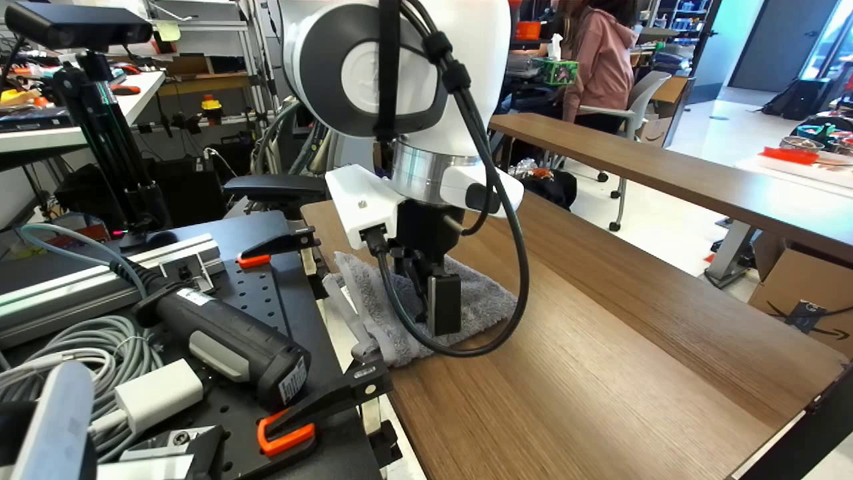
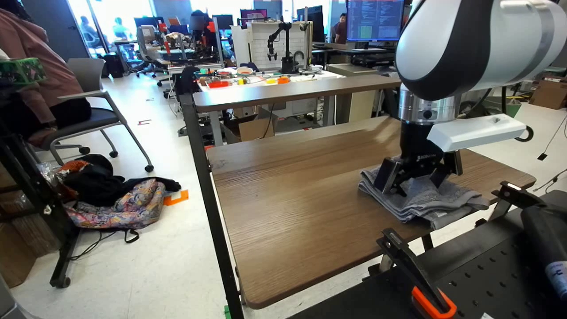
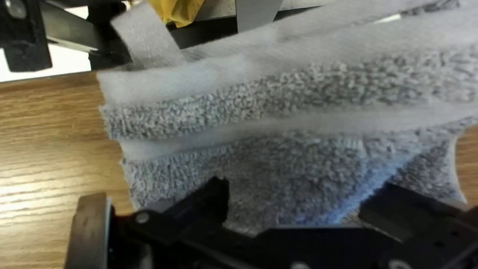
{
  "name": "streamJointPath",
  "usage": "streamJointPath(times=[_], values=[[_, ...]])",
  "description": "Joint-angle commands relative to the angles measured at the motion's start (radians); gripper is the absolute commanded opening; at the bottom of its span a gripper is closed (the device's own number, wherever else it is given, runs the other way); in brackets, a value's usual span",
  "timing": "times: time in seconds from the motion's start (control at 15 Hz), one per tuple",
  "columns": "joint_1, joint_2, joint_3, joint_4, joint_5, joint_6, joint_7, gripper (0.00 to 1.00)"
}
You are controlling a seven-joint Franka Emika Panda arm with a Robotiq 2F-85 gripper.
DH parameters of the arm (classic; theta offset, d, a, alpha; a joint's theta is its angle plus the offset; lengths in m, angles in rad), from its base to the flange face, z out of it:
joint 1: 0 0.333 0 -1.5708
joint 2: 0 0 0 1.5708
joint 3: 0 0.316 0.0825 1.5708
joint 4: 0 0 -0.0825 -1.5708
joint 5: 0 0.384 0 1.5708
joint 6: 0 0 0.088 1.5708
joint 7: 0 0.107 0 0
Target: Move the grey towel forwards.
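The towel (image 2: 425, 198) lies folded on the desk (image 1: 566, 360), at the edge that faces a black bench (image 2: 376, 297). In the wrist view its layered side runs past that edge, the plush folds alternating with smoother bands.

The gripper (image 2: 413, 178) points down over the towel, its fingers (image 2: 386, 175) parted wide and clenching nothing. In the wrist view, a finger at the left shows over bare wood just beside the cloth. Whether the fingertips touch the towel I cannot tell. In an exterior view a black cable (image 1: 522, 273) hangs from the arm (image 1: 373, 73) in a loop that dips in front of the towel.

Two clamps (image 1: 336, 398) sit along the bench's edge, near the towel. Farther in on the bench lie a handheld device (image 1: 230, 340), a white adapter (image 1: 160, 393), coiled wire (image 1: 123, 327) and a metal rail (image 1: 100, 280).

Along the desk's opposite side stands a raised shelf (image 1: 653, 160). Well beyond the desk, in both exterior views, a person (image 1: 603, 60) in pink sits on a chair (image 2: 95, 118).
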Motion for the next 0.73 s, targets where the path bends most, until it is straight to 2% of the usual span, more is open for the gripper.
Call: streamJointPath(times=[0.0,0.13,0.27,0.53,0.6,0.67], values=[[0.004,-0.065,-0.010,-0.034,-0.028,0.022,0.028,1.00],[0.027,-0.110,-0.044,-0.033,-0.061,0.039,0.050,1.00],[-0.018,-0.201,-0.007,-0.028,-0.025,-0.032,0.025,1.00],[-0.068,-0.350,-0.005,-0.039,-0.022,-0.174,-0.032,1.00],[-0.047,-0.267,-0.002,-0.001,-0.033,-0.108,0.015,1.00],[-0.059,-0.301,-0.002,-0.005,-0.031,-0.144,0.002,1.00]])
